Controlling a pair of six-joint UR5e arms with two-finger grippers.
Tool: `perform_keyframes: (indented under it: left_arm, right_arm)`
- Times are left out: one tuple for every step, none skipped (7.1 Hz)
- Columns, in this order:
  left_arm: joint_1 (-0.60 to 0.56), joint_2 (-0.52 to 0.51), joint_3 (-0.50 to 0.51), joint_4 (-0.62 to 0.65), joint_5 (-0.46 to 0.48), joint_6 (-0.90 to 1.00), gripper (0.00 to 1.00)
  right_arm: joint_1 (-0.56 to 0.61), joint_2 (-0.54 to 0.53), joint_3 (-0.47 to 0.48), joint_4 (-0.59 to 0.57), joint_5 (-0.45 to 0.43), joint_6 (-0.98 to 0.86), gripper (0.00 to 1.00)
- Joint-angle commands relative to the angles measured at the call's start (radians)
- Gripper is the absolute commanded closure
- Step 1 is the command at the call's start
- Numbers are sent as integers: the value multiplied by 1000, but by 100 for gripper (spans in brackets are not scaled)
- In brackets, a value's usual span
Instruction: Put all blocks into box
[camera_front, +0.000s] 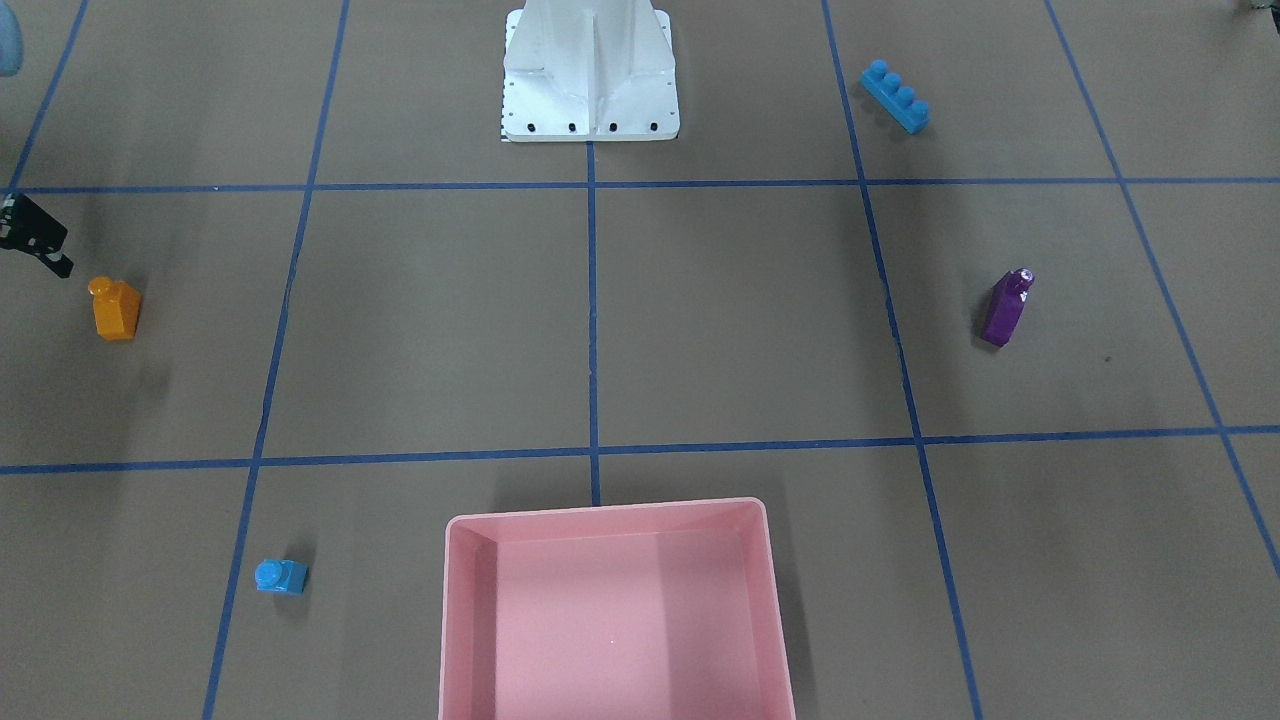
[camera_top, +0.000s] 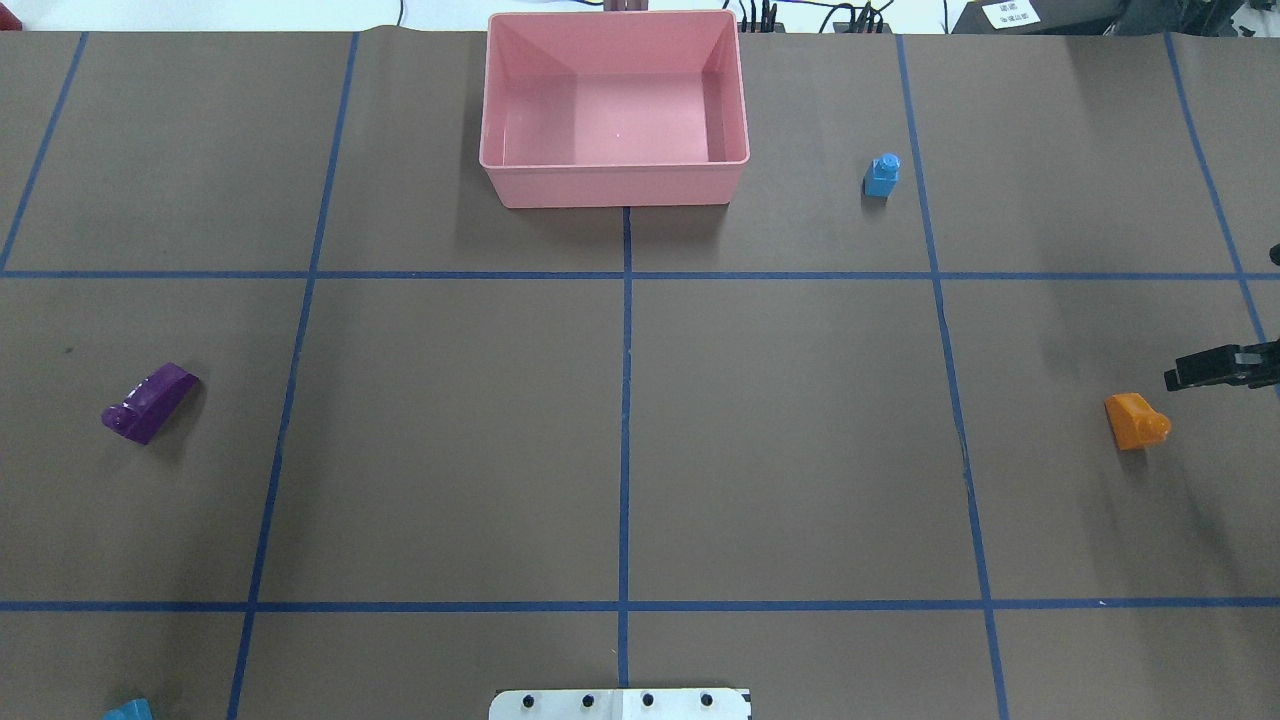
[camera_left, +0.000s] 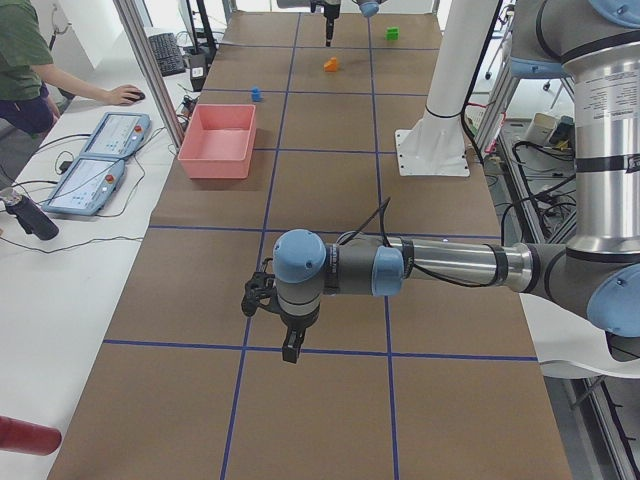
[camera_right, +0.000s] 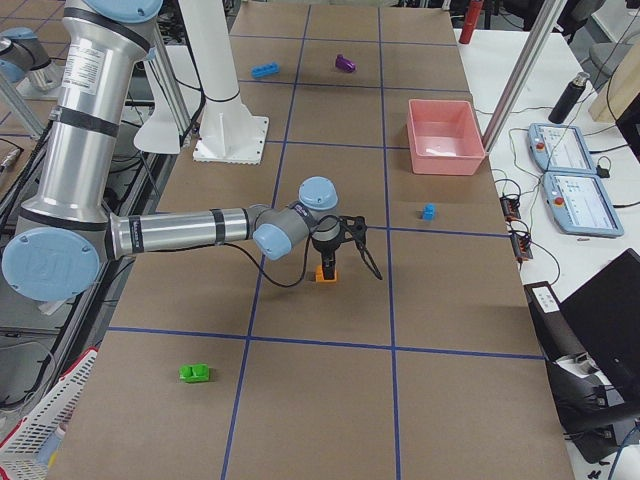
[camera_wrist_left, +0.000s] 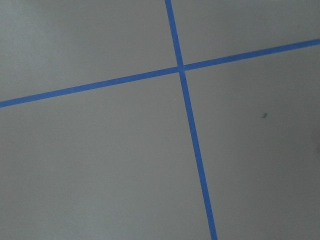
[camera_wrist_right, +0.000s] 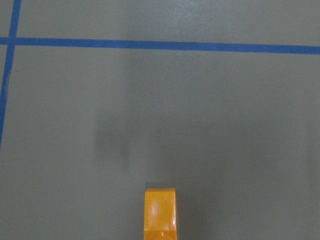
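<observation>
My right gripper (camera_top: 1175, 378): it hangs at the table's (camera_front: 700, 330) right end, just beside the orange block and apart from it in the overhead view. I cannot tell whether its fingers are together or spread.
My left gripper (camera_left: 291, 345): it points down over the table's left end, close to a blue tape line (camera_wrist_left: 180, 67). Only the side view shows it, so I cannot tell how its fingers stand. My left wrist camera sees only the brown surface and two crossing tape lines.
Orange block (camera_top: 1135, 420): on the table on my right, at the bottom edge of my right wrist view.
Small blue block (camera_top: 881, 176): on the table near the box, to its right as I look, outside it.
Long blue block (camera_front: 897, 96): on the table on my left, near the white base (camera_front: 590, 90).
Purple block (camera_top: 148, 402): lying on its side on my left, well apart from the box.
Green block (camera_right: 194, 373): at the far right end of the table, beyond the orange block.
Box (camera_top: 485, 150): pink, at the far edge of the table from me, centred on the middle tape line.
Person (camera_left: 25, 70): at the white side bench, one hand on a mouse.
</observation>
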Motion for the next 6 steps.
perform_keyframes:
  left_arm:
    - [0, 0, 1, -2, 0, 0, 0]
    - [0, 0, 1, -2, 0, 0, 0]
    - [0, 2, 1, -1, 0, 0, 0]
    - [0, 5, 1, -2, 0, 0, 0]
    - [0, 9, 0, -2, 0, 0, 0]
    - [0, 9, 0, -2, 0, 0, 0]
  right_arm:
    - [-99, 21, -28, 31, -78, 76, 0]
    - [-117, 22, -45, 31, -78, 77, 0]
    - [-130, 24, -69, 53, -81, 77, 0]
    - [-136, 24, -106, 94, -80, 77, 0]
    - [-140, 24, -126, 129, -80, 78, 2]
    - [-142, 24, -128, 136, -80, 78, 12]
